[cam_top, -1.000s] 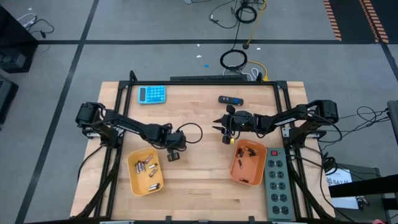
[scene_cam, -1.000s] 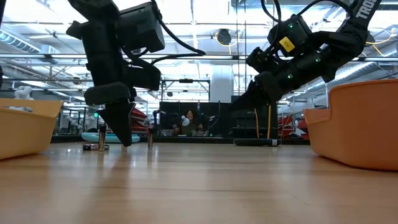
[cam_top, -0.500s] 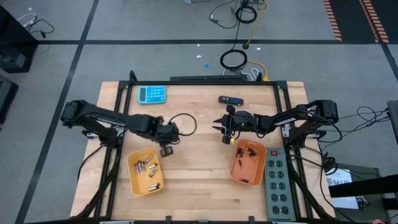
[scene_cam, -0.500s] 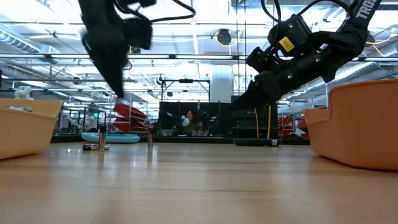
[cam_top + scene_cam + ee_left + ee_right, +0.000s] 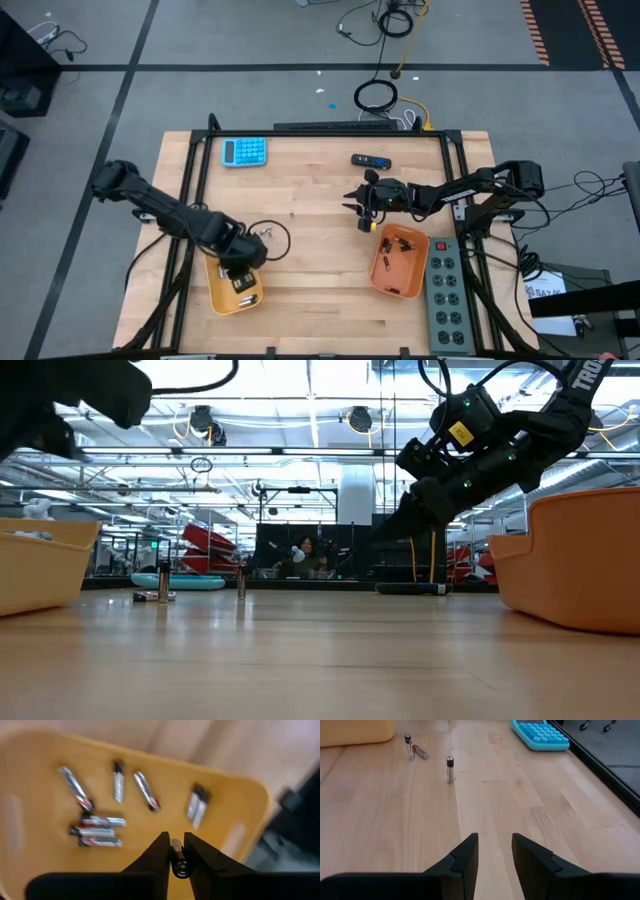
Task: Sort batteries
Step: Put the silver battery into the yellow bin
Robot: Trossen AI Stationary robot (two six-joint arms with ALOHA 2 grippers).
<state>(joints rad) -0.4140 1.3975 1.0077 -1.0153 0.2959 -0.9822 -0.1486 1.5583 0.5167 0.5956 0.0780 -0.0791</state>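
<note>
My left gripper [image 5: 173, 839] hangs over the yellow tray [image 5: 216, 290] at the near left, shut on one small battery [image 5: 178, 866]. Several batteries [image 5: 95, 827] lie on the tray's floor. On the wood between the trays, two batteries [image 5: 450, 769] [image 5: 408, 745] stand on end and one [image 5: 421, 752] lies flat. My right gripper [image 5: 494, 851] waits open above the table's middle [image 5: 356, 206], nothing between its fingers. The orange tray [image 5: 400, 262] at the near right holds several darker batteries. My left gripper pinches the battery's sides [image 5: 176, 851] between its two fingers. The fingers come steeply from above, and the battery lies along them, one end facing the wrist camera. It hangs clear above the tray's floor.
A blue calculator [image 5: 244, 151] lies at the far left and a black gadget with a blue end [image 5: 371, 160] at the far middle. A grey power strip [image 5: 445, 290] runs along the right of the orange tray. Bare wood lies between the two trays.
My left gripper has risen from the table beside the standing batteries, swung toward the near left and turned, and now hangs over the yellow tray with a battery. It has left the low view almost wholly. The standing batteries have stayed put.
</note>
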